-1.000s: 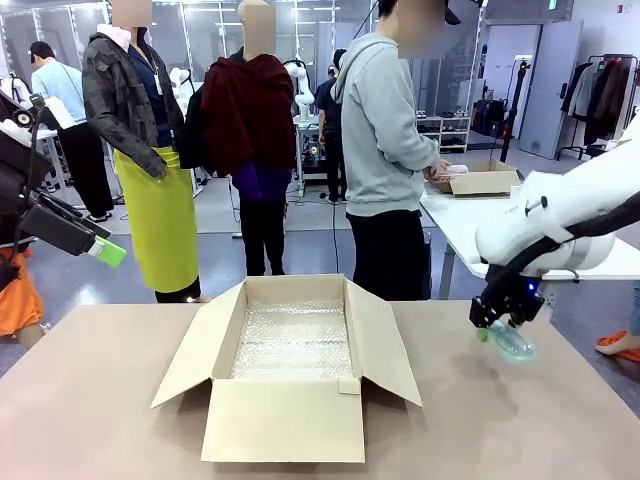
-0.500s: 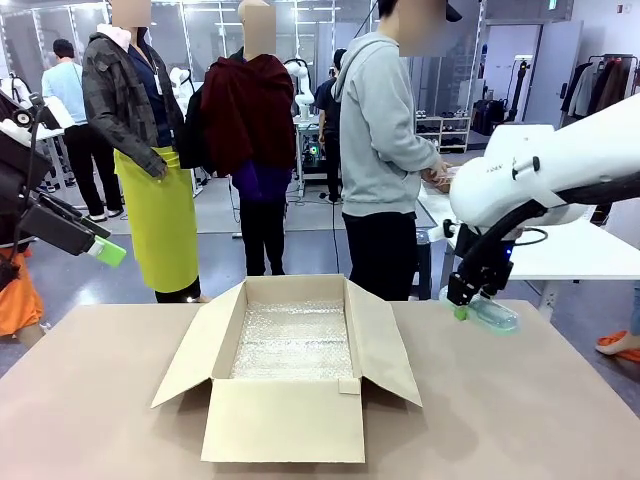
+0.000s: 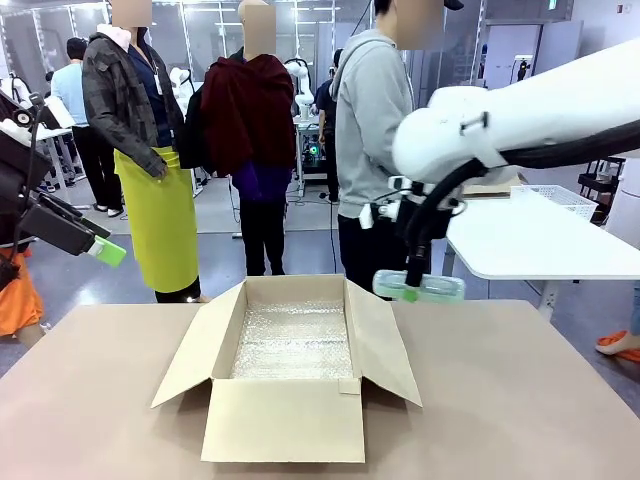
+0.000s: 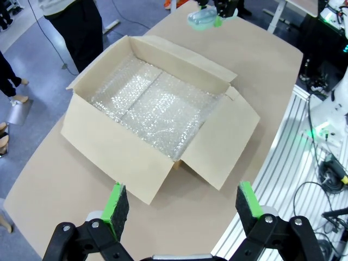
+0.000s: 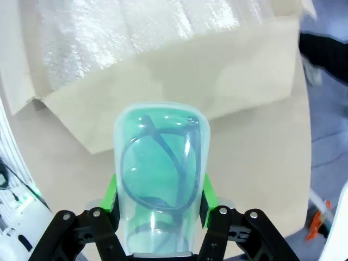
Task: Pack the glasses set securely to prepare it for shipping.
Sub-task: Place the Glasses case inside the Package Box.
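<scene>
My right gripper (image 3: 410, 291) is shut on a mint green translucent glasses case (image 3: 420, 286) and holds it level in the air just right of the open cardboard box (image 3: 290, 375), above its right flap. In the right wrist view the mint case (image 5: 161, 179) sits between the green pads (image 5: 111, 198), glasses visible inside, with the bubble-wrap lining (image 5: 136, 32) ahead. From high up, the left wrist view looks down past my open left gripper (image 4: 182, 204) into the box (image 4: 157, 117), with the case (image 4: 202, 19) at the far side. At the front view's left edge hangs the left gripper (image 3: 100, 250).
Bubble wrap (image 3: 293, 342) lines the box floor. The brown table (image 3: 520, 420) is bare to the right of the box. A person in a grey hoodie (image 3: 372, 130) stands behind the table's far edge. A white table (image 3: 540, 240) stands at the back right.
My right arm has lifted the mint case from low over the table's right side and carried it left and up, to just beside the box. The left arm has not moved.
</scene>
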`<action>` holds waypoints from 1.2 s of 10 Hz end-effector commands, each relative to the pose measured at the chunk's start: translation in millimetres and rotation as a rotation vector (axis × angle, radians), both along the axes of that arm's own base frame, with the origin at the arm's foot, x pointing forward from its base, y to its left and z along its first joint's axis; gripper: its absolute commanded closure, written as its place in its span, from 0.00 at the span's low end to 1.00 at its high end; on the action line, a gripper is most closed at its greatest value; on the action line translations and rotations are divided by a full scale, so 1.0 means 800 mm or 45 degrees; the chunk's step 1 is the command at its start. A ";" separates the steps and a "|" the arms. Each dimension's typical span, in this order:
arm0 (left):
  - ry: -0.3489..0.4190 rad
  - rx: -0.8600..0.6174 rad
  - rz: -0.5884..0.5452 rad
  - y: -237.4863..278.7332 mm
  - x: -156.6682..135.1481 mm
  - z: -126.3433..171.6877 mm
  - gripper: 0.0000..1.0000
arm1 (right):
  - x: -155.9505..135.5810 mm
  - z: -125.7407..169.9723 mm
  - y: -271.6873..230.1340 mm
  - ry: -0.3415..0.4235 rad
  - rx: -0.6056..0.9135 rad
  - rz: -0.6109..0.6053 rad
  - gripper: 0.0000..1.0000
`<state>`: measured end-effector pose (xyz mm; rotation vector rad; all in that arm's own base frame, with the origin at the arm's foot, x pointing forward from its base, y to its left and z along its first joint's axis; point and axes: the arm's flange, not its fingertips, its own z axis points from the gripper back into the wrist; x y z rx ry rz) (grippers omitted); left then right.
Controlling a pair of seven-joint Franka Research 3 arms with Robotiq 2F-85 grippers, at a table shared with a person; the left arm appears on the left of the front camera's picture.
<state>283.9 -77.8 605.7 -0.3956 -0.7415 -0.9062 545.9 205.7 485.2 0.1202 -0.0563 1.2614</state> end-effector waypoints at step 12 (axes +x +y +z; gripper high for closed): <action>-0.005 -0.002 -0.003 0.001 0.000 0.001 0.00 | 0.134 -0.135 0.269 -0.132 0.002 0.365 0.77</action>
